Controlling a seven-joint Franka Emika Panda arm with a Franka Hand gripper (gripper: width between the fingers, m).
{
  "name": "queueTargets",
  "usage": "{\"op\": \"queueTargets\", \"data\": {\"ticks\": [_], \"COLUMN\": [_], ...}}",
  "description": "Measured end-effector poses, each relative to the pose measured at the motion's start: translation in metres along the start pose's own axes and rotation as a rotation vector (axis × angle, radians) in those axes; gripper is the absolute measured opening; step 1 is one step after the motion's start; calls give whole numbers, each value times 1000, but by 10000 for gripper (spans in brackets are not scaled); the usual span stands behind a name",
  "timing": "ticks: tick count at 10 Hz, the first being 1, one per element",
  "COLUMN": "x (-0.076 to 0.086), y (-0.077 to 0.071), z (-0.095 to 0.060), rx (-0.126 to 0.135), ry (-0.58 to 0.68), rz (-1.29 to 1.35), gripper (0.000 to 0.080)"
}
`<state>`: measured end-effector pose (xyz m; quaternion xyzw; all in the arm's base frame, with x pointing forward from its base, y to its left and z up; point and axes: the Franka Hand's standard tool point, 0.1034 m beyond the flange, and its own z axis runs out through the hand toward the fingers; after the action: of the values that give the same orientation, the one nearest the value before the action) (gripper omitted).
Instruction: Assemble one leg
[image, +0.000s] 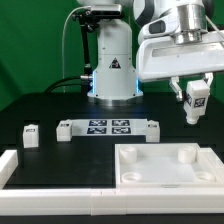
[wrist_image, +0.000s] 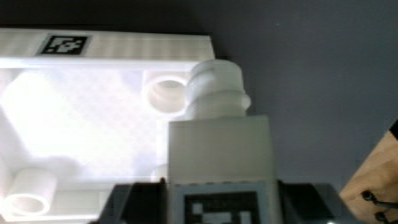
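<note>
The big white tabletop (image: 165, 165) lies flat. Up in the air over its edge, the gripper (image: 196, 95) is clamped tight on the leg (image: 195, 110). I think the leg's tip could miss the round hole (wrist_image: 164, 92) and bump the rim, because it hangs a bit to one side. Only the wrist view shows that. Only the exterior view shows a spare leg (image: 30, 132) well apart.

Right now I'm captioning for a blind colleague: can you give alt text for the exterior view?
The gripper holds the leg in the air above the white tabletop at the exterior view's right. Three other legs and the marker board lie on the dark table.
</note>
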<state>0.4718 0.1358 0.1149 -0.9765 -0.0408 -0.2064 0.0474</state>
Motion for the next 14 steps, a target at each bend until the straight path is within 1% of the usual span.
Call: {"op": "queueTargets", "data": {"ticks": [2, 3, 4, 5, 6, 8, 9, 10, 11, 12, 13, 14], "x": [1, 15, 35, 49, 59, 73, 74, 73, 75, 75, 61, 66], "y": [3, 11, 21, 26, 29, 33, 32, 32, 32, 33, 36, 38], "z": [1, 6, 11, 16, 22, 29, 30, 31, 30, 29, 40, 41], "rx": [-4, -15, -26, -32, -35, -39, -37, -37, -37, -36, -40, -45], "ry": [-2, -6, 8, 21, 30, 46, 83, 83, 102, 203, 160, 158], "rz": [-15, -80, -99, -105, -107, -107, -98, -101, -103, -109, -112, -133], "gripper": [290, 290, 290, 290, 290, 290, 290, 290, 290, 290, 290, 290]}}
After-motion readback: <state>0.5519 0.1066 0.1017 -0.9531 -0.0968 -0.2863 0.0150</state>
